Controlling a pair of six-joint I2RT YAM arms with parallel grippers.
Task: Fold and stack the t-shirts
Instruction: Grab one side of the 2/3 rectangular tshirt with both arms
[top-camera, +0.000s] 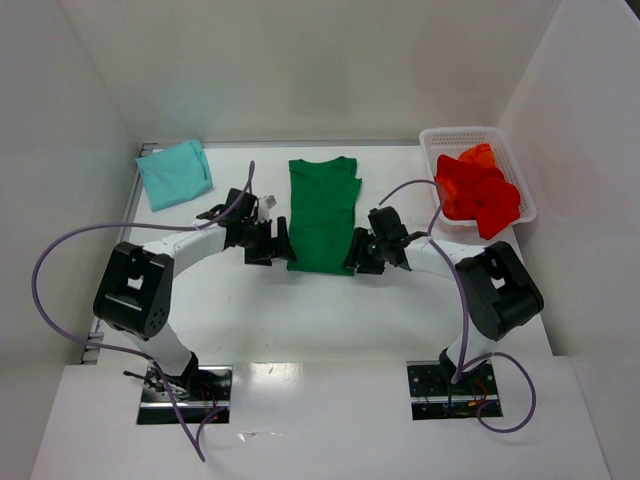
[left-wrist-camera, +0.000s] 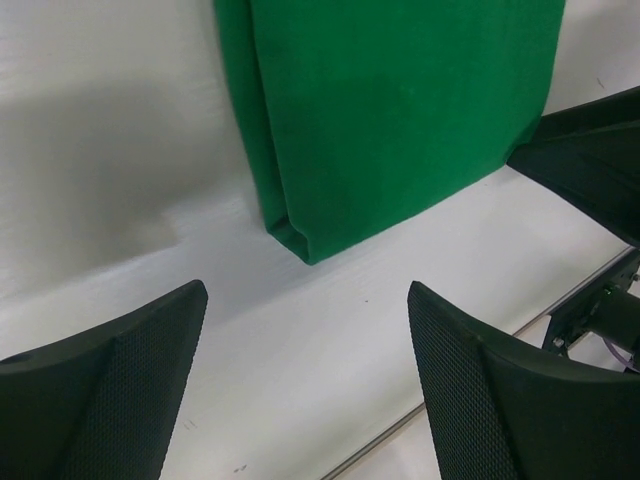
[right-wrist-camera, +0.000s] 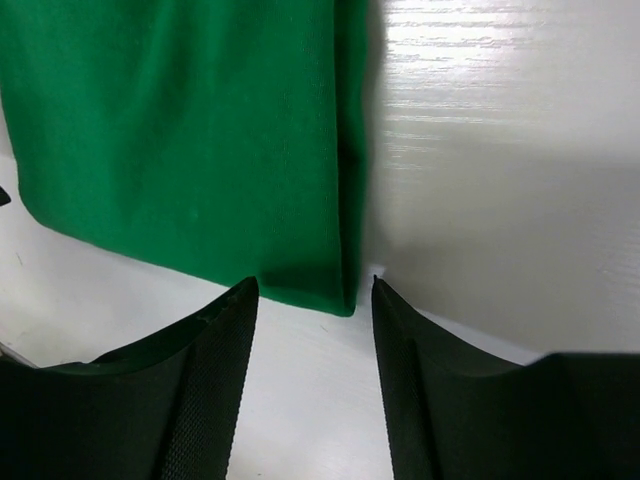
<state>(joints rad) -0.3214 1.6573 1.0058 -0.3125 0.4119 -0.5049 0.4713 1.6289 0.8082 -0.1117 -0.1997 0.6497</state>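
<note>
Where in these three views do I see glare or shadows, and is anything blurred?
Right wrist view: glare streaks on the table at the upper right, with a grey shadow band beneath them. Left wrist view: a soft shadow on the table to the left of the green t-shirt, no glare. Top view: even light, no strong glare, nothing clearly blurred.
</note>
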